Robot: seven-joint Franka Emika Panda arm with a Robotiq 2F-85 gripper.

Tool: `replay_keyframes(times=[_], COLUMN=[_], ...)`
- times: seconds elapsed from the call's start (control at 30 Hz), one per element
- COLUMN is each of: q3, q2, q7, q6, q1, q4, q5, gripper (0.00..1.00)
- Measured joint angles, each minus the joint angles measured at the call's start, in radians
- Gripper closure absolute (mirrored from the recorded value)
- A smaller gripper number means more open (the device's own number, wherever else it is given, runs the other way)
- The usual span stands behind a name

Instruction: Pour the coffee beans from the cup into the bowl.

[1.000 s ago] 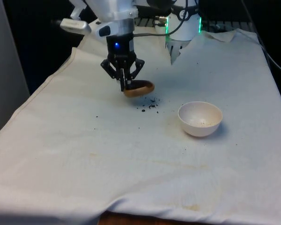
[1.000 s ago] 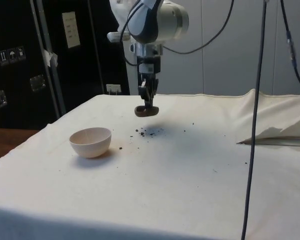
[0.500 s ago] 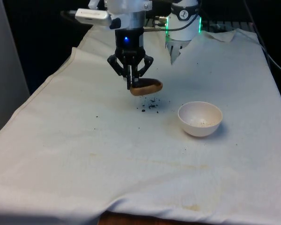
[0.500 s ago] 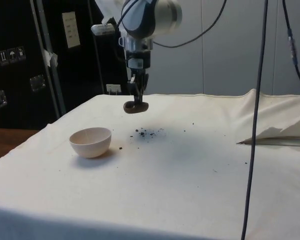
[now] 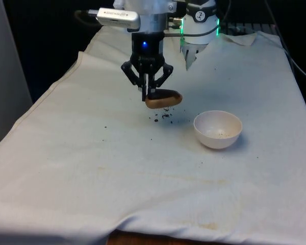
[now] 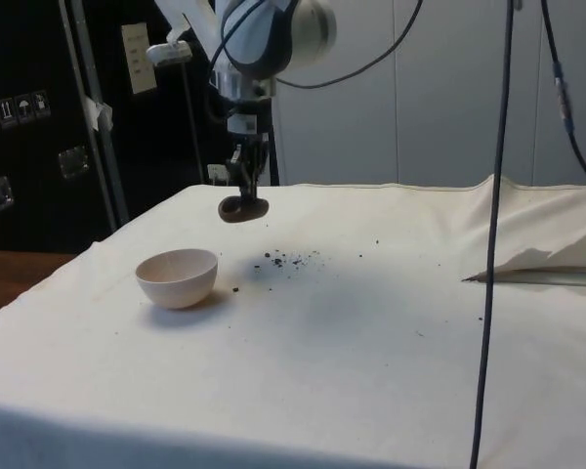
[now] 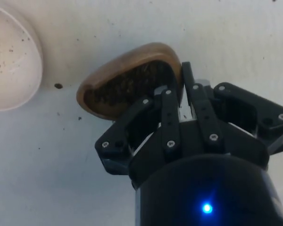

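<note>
Front view shows the surface (image 5: 92,168) under its white cloth (image 5: 255,189), wide and a little stained, as the largest thing here. Above it hangs the white arm (image 5: 148,7), and its black fingers (image 5: 149,94) point straight down, pressed together on the rim of the cup (image 5: 163,99). In the wrist view the fingers (image 7: 181,94) pinch the wall of the cup (image 7: 127,82) from inside and outside, and dark coffee beans (image 7: 127,87) fill it.

The cup is brown and shallow, held in the air clear of the cloth, and it sticks out sideways from the fingers, toward the bowl (image 5: 218,129). In the side view the cup (image 6: 243,208) hangs under the fingers (image 6: 245,191), higher than the bowl (image 6: 177,277) and not above it.

The bowl is pale and round. It stands on the cloth near the fingers, beyond the free end of the cup, and a few dark specks lie in it.

Smallest are the spilled beans (image 5: 163,117), a loose scatter on the cloth just below the fingers and the cup; in the side view this scatter (image 6: 285,260) lies on the far side of the fingers from the bowl.
</note>
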Motion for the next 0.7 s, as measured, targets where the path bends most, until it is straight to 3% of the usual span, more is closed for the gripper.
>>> replay_keyframes(times=[0.47,0.7], q3=[0.022,0.032], q2=[0.037,0.041], q7=[0.110,0.182], q6=[-0.006,-0.054], q1=[0.011,0.019], q4=[0.070,0.108], q5=[-0.105,-0.189], gripper=[1.00,1.00])
